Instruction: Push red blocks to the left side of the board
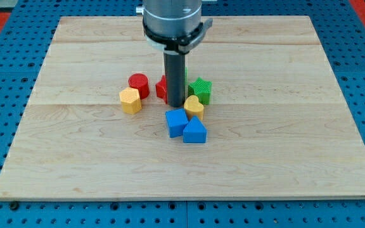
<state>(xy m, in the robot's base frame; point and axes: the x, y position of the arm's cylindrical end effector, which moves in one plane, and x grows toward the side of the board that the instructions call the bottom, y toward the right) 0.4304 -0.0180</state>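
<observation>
1. Wooden table (75, 164) on blue pegboard; nearest, mid-frame, sit a blue cube (177, 121) and blue wedge (194, 132).
2. My tip (175, 104), no gripper and holding nothing, touches the half-hidden red block (161, 87).
3. Left of it, the red cylinder (138, 84).
4. Both look light, rigid, slippery; push their right faces.

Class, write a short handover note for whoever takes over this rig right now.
My tip sits in the middle cluster, against the red block half hidden behind the rod.
The red cylinder stands to the view's left of it, touching the yellow block.
Done: nothing; both reds are still mid-board.
Left: push both to the left side of the board.
</observation>
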